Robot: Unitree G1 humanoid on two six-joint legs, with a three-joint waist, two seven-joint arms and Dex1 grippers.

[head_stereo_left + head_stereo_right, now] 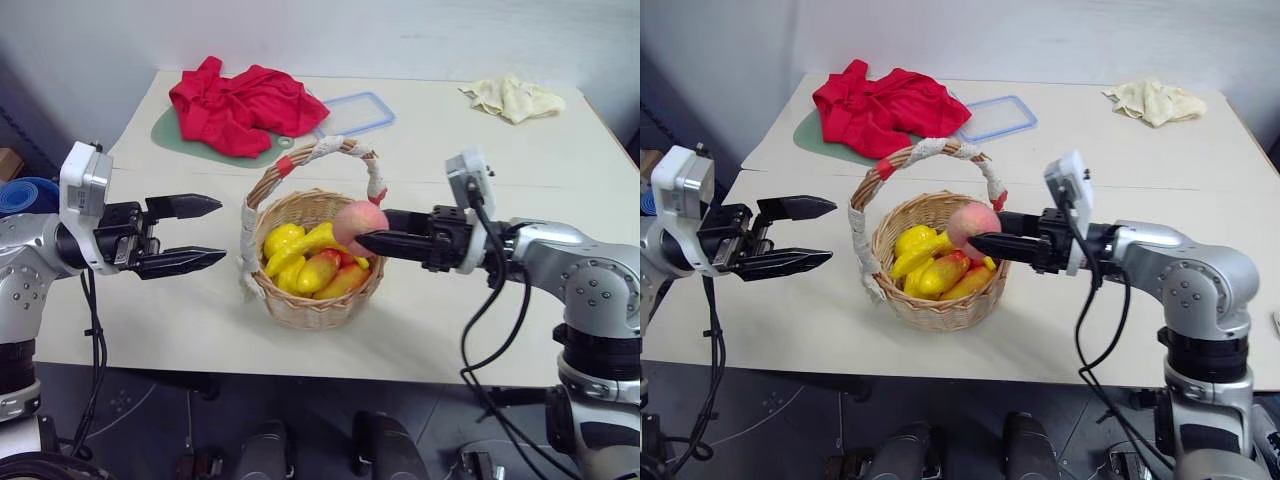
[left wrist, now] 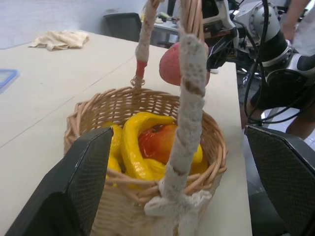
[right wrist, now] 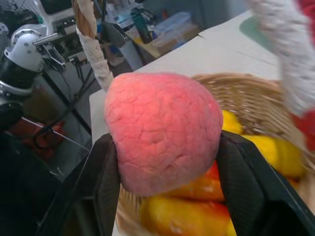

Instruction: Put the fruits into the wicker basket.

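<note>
The right gripper (image 1: 364,240) pinches the peach (image 1: 359,226) and holds it over the basket (image 1: 312,262) rim so a release should drop it onto the banana (image 1: 300,246) inside; the left gripper (image 1: 207,232) waits beside, fingers spread, empty

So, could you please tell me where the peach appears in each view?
Left eye: peach centre, over wicker basket, in right gripper.
Right eye: peach centre.
Left wrist: behind the handle.
Right wrist: between the fingers.
Shared landmark: the basket's cloth-wrapped handle.
</note>
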